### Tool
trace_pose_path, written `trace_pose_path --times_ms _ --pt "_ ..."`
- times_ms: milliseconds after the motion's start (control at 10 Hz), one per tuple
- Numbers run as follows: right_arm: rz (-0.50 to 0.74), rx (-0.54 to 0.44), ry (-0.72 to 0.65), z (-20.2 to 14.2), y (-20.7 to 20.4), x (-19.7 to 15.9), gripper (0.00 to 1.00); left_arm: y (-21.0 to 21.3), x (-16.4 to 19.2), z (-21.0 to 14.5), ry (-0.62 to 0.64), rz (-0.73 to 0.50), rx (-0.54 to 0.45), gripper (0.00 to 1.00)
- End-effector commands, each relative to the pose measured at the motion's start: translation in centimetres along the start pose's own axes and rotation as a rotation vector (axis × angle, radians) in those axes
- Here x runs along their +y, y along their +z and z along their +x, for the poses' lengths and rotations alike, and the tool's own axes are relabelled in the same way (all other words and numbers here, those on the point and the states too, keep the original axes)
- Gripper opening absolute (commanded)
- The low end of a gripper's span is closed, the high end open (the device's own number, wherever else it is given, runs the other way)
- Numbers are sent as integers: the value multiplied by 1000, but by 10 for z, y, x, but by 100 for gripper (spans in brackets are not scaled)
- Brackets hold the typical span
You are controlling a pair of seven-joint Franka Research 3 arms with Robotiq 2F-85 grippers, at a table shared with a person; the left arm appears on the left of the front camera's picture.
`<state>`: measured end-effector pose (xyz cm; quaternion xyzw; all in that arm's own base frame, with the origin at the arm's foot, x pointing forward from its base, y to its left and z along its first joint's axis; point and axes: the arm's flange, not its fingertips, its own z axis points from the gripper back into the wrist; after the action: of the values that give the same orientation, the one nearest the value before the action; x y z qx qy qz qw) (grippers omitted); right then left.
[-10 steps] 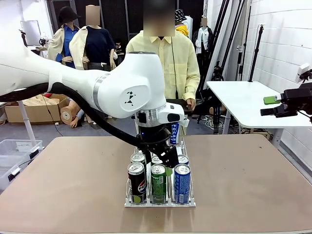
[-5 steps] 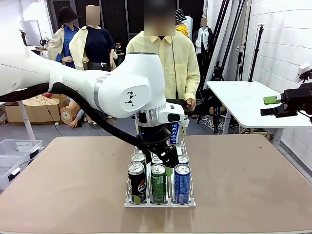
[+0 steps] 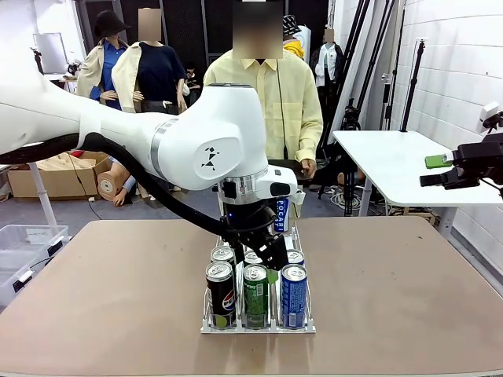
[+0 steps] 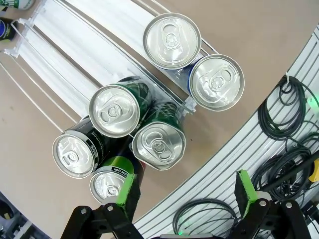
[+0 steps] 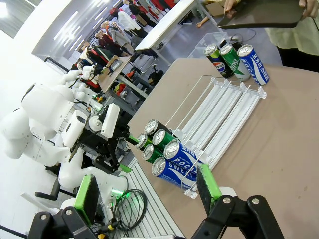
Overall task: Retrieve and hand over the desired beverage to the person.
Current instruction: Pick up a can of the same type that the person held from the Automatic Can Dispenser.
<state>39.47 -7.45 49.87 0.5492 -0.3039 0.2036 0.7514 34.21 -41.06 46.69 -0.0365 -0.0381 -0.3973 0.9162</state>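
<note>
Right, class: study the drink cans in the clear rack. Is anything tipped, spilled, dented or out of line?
The front green can looks dented at the rim. The cans stand upright in the lanes of the rack, their tops look unopened, and the table shows no spill.
</note>
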Motion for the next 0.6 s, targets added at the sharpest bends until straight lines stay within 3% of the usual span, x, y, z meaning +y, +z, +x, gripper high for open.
trace_pose_path --times_ms 0,500 --pt "10 -9 -4 1 0 1 100 0 0 0 0 0 0 100" --pt "10 -9 -4 1 0 1 100 4 -1 19 90 2 80 100"
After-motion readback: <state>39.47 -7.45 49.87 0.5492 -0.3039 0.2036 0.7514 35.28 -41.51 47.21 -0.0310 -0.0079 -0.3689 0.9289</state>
